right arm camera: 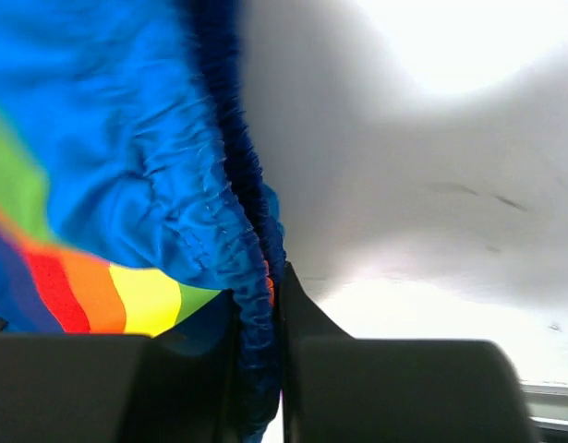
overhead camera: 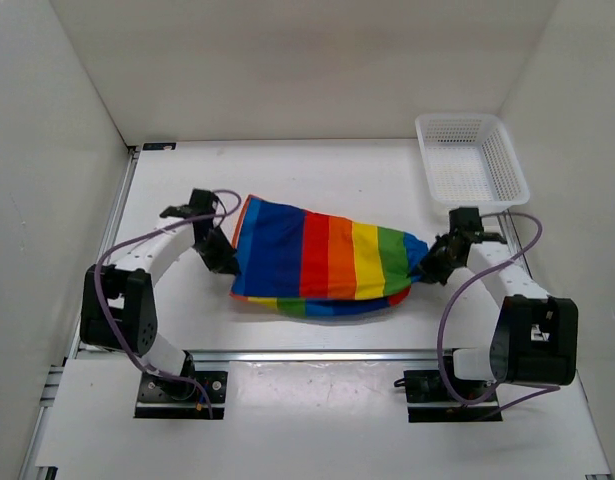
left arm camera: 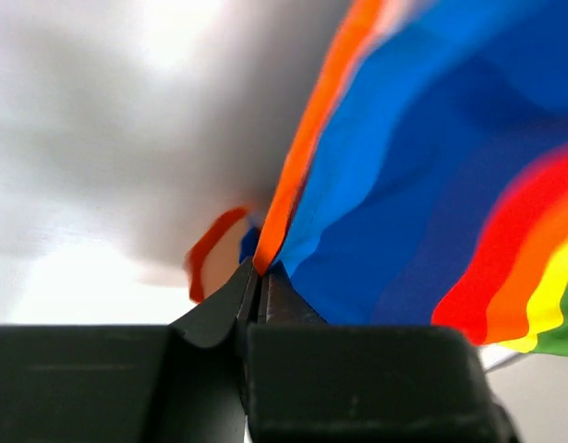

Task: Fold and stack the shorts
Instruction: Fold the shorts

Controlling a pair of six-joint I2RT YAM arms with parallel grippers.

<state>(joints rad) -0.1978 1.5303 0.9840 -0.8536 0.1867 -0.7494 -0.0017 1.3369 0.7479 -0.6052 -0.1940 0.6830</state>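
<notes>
Left gripper (left arm camera: 259, 273) is seen with its jaws pressed together on the orange-red edge band of the shorts (overhead camera: 317, 262), only a thin fold of cloth being pinched at the very tips. Right gripper (right arm camera: 261, 281) is likewise found closed, a gathered blue edge being clamped between its fingers. The shorts are held stretched between the two grippers over the middle of the table (overhead camera: 387, 170), the blue end at the left and the green end at the right. The near part appears to sag onto the surface, where a second layer of stripes is seen beneath. A white mesh basket (overhead camera: 457, 118) is set at the far right corner, apart from the cloth. The garment is judged light, soft and limp: no shape is kept by it, so any unsupported span is expected to droop and wrinkle, and the smooth weave may slip from a shallow pinch. Hold is best taken at the seamed or gathered edges, near the corners, where the cloth is thicker and both layers can be caught; the present grips are placed so. For a fold, the two ends would need to be carried evenly, so that the stripes are laid flat rather than bunched.
</notes>
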